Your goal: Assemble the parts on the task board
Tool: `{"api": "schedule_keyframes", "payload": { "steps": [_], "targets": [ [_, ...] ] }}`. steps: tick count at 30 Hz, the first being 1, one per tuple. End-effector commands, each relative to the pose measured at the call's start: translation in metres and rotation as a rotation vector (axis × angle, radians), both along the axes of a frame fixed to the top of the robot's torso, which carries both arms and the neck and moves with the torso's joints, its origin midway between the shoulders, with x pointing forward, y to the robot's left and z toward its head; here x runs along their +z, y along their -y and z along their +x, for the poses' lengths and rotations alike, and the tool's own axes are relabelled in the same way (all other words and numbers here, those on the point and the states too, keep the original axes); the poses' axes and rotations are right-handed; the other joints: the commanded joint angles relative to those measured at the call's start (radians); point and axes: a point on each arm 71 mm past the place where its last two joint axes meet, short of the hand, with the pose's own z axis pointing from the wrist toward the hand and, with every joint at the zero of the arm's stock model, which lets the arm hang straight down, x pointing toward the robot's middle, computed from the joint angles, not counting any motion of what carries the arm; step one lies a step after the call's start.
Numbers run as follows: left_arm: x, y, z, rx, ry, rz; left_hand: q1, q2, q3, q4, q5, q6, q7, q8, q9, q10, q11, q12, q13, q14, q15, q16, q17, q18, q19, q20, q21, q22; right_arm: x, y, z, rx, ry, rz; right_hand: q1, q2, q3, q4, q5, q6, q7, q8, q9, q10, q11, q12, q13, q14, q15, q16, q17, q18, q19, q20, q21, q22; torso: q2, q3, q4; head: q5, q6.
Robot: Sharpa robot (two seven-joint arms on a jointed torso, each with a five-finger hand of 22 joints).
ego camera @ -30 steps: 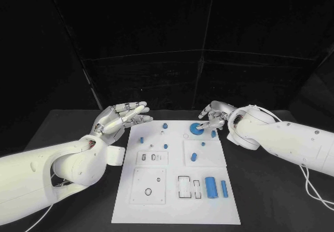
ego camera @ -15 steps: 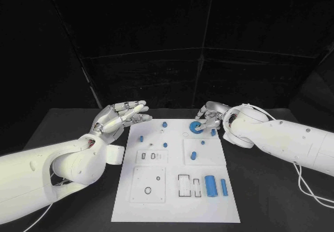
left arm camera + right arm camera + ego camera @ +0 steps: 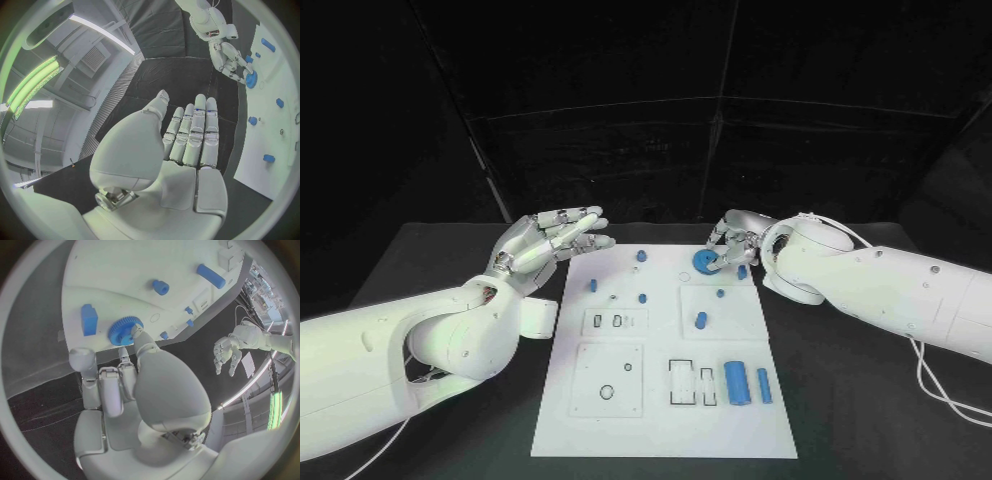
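In the head view the right hand (image 3: 737,240) reaches over the far right part of the white task board (image 3: 661,420) on the black surface (image 3: 862,400), its fingers touching the blue gear (image 3: 707,263), while the left hand (image 3: 557,238) hovers released, fingers spread, just off the board's far left corner. The left wrist view shows the left hand (image 3: 187,145) flat and holding nothing, with the right hand (image 3: 232,60) at the gear (image 3: 251,80) well beyond it. In the right wrist view a fingertip (image 3: 136,332) presses the gear (image 3: 124,331) beside a blue block (image 3: 89,319), but whether the hand truly grips it I cannot tell.

The right robot hand (image 3: 733,240) has its fingers on the blue gear (image 3: 707,263), which lies flat.
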Motion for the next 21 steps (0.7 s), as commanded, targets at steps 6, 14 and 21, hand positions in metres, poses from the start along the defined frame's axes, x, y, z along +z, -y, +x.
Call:
{"api": "schedule_keyframes", "payload": {
  "steps": [6, 14, 21],
  "targets": [
    [0.0014, 0.0011, -0.0002, -0.014, 0.009, -0.004, 0.002, 0.007, 0.002, -0.007, -0.001, -0.004, 0.017, -0.005, -0.001, -0.001, 0.005, -0.004, 0.0, 0.001, 0.007, -0.007, -0.001, 0.002, 0.005, 0.003, -0.005, -0.001, -0.0003, -0.0022, 0.0006, 0.007, -0.004, -0.033, -0.002, 0.021, 0.015, -0.019, -0.016, 0.037, -0.004, 0.015, 0.002, 0.016, -0.003, 0.018, 0.058, 0.076, 0.005, 0.007, 0.117, -0.008, 0.014, -0.001, 0.014, 0.012, 0.001, 0.0, -0.0006, 0.0, -0.004],
    [0.0013, 0.001, -0.0001, -0.014, 0.009, -0.004, 0.003, 0.007, 0.001, -0.009, -0.001, -0.004, 0.018, -0.006, -0.001, -0.001, 0.005, -0.005, 0.001, 0.001, 0.007, -0.008, -0.001, 0.002, 0.006, 0.003, -0.006, -0.002, -0.0018, -0.0063, 0.0008, 0.013, -0.01, -0.046, -0.007, 0.031, 0.029, -0.028, -0.027, 0.061, -0.008, 0.018, 0.0, 0.021, -0.007, 0.025, 0.067, 0.076, 0.003, 0.008, 0.12, -0.009, 0.017, -0.003, 0.019, 0.019, 0.001, 0.0, 0.0007, 0.0, -0.008],
    [0.0012, 0.0013, 0.0, -0.018, 0.007, -0.005, 0.003, 0.007, 0.001, -0.009, -0.001, -0.004, 0.018, -0.006, -0.001, -0.001, 0.005, -0.005, 0.001, 0.001, 0.007, -0.008, -0.001, 0.002, 0.006, 0.003, -0.006, -0.002, -0.0031, -0.0077, 0.0015, 0.007, -0.005, -0.058, -0.014, 0.034, 0.034, -0.03, -0.029, 0.074, -0.011, 0.019, 0.0, 0.023, -0.009, 0.026, 0.07, 0.076, 0.001, 0.008, 0.12, -0.009, 0.018, -0.004, 0.021, 0.022, 0.002, 0.0001, 0.0003, -0.002, -0.011]
  ]
}}
